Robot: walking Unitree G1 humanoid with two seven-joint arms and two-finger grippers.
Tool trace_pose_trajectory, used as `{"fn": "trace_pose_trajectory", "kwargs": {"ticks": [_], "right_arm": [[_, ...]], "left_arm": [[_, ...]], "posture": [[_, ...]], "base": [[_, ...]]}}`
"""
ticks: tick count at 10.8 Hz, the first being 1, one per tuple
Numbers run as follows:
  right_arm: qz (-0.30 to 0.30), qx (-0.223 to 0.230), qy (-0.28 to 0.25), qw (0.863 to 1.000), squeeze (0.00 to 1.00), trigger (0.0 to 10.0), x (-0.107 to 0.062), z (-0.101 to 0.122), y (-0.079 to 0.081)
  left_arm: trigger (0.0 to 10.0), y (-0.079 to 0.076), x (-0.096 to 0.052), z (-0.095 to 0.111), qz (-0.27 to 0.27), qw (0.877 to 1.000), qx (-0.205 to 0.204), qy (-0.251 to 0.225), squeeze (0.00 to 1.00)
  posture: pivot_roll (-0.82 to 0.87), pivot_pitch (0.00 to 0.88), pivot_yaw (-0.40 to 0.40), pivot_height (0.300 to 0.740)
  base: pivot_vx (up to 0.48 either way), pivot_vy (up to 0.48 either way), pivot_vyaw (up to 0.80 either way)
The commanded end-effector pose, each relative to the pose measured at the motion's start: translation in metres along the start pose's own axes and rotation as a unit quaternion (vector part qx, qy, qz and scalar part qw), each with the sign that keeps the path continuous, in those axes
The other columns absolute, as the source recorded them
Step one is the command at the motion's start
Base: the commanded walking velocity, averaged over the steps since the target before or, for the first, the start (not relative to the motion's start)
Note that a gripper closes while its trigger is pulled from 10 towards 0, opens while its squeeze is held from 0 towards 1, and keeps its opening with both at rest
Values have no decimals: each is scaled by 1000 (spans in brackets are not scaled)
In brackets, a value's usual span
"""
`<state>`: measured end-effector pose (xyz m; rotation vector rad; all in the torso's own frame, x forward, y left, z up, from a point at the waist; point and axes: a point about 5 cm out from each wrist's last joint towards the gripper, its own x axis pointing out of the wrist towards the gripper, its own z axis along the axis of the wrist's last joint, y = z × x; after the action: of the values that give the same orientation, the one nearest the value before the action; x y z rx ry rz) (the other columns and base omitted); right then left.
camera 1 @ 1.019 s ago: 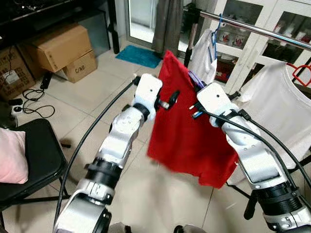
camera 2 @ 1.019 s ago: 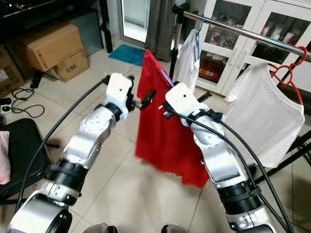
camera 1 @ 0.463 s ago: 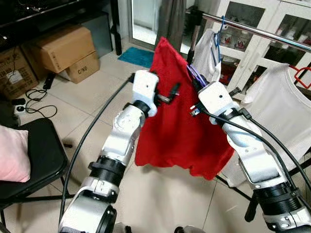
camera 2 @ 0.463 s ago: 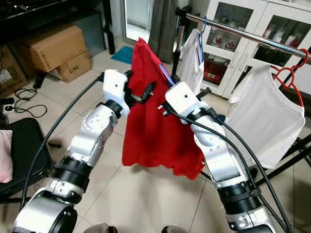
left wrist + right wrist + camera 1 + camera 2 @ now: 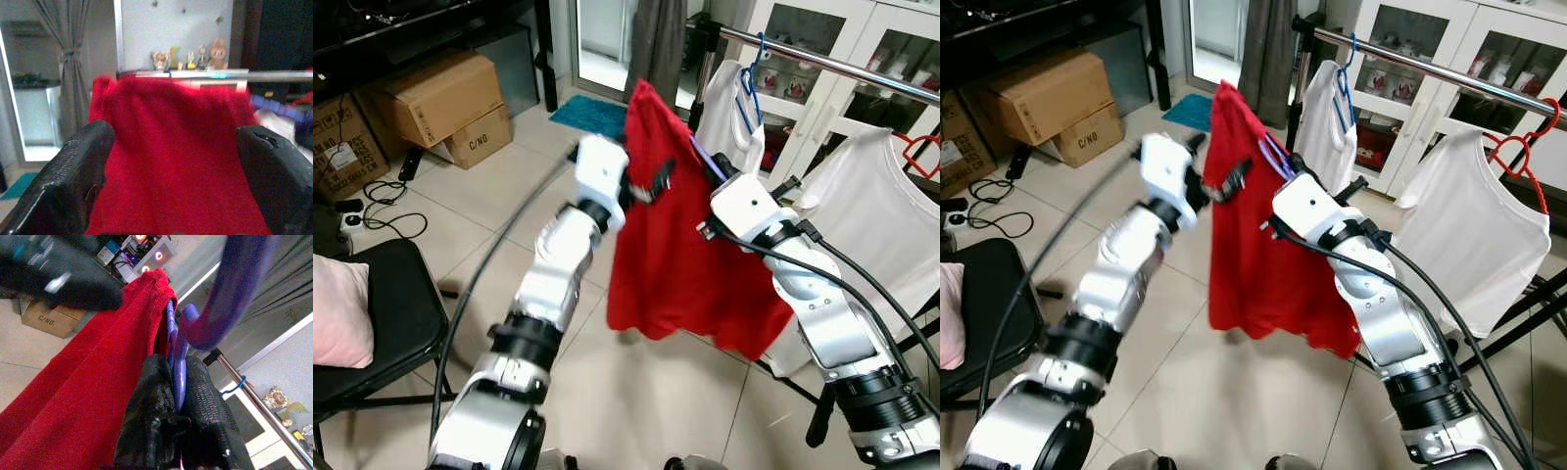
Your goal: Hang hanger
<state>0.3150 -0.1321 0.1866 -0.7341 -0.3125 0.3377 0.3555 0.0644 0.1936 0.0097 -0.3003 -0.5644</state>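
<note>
A red shirt [image 5: 675,255] hangs on a purple hanger [image 5: 180,367], held up in front of me. My right gripper [image 5: 177,382] is shut on the hanger's neck just below its hook, beside the shirt's collar. My left gripper [image 5: 173,161] is open at the shirt's left shoulder, its black fingers [image 5: 73,166] spread wide with the red cloth right before them. In the head view this arm is blurred. The metal rail [image 5: 822,61] runs across the upper right, behind and above the shirt. The hanger's hook is below the rail and apart from it.
A white top on a blue hanger [image 5: 744,83] and a white shirt [image 5: 871,206] on a red hanger hang on the rail. Glass-door cabinets stand behind. Cardboard boxes [image 5: 435,93] and cables lie at the left, with a black chair [image 5: 382,313] holding a pink cushion [image 5: 337,323].
My right arm has raised the red shirt a little. The shirt's hem has swung, first left and then back right. The left arm is now blurred with motion.
</note>
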Motion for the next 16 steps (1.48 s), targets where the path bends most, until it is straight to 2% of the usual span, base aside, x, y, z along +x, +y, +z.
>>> {"fn": "trace_pose_trajectory", "kwargs": {"ticks": [1,3,4,6,9,12,16], "right_arm": [[-9,-18,-17,1000,0,0,1,5,-4],[-10,-22,-14,1000,0,0,1,4,-4],[-10,-22,-14,1000,0,0,1,3,-4],[-10,-21,-25,999,0,0,2,7,-3],[-11,-20,-26,999,0,0,2,6,-3],[-9,-21,-30,999,0,0,2,8,-2],[-8,-22,-34,999,0,0,2,9,-2]], "left_arm": [[10000,-9,4,6,-37,999,-20,-18,0],[10000,-18,3,4,-72,997,-30,-16,0],[10000,-17,3,2,-63,998,-24,-10,0],[10000,1,6,2,-14,1000,-2,-2,0],[10000,10,8,-2,7,1000,1,25,0],[10000,-5,13,-2,-51,999,-7,16,0],[10000,-6,17,0,-60,998,-1,15,0]], "posture": [[-90,0,-39,740],[-90,0,-37,740],[-90,0,-37,740],[-88,0,-41,740],[-89,0,-38,740],[-92,0,-38,740],[-94,0,-38,740]], "base": [[0,0,0],[0,0,0],[0,0,0],[0,0,0],[0,0,0],[0,0,0],[0,0,0]]}}
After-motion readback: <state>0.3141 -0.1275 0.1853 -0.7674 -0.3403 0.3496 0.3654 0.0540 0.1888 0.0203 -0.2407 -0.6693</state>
